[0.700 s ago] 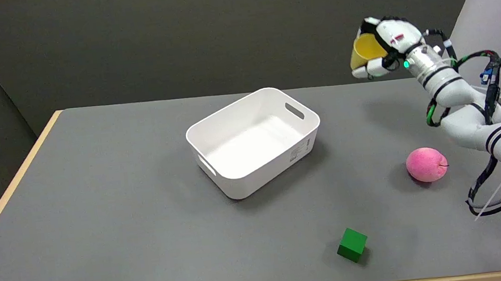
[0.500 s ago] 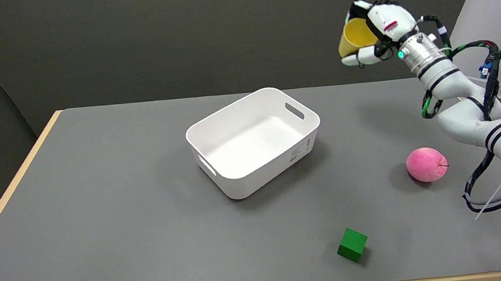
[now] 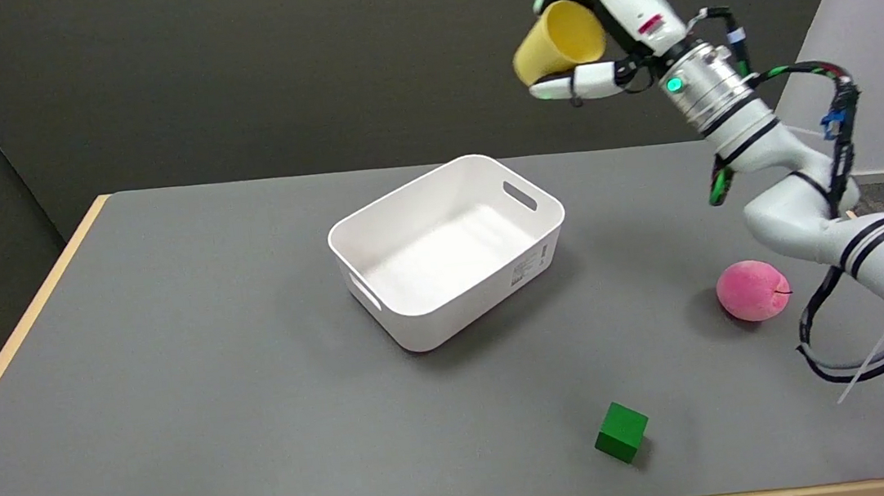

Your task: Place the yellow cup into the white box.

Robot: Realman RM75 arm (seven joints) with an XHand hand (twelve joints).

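Yellow plastic shows at the upper right of the frame, where the cup (image 3: 554,43) hangs in the air, tipped on its side. The right hand (image 3: 607,33) grips it, fingers wrapped over the top of the cup and another finger pressed under it, so the hand is closed around the cup and nothing else. The step in hand looks like the carry toward the white box (image 3: 449,249), which sits open at the middle of the frame on the grey table (image 3: 173,350), below and to the left of the cup. The next move likely calls for bringing the cup over the box's opening, then lowering it inside before the fingers let go.
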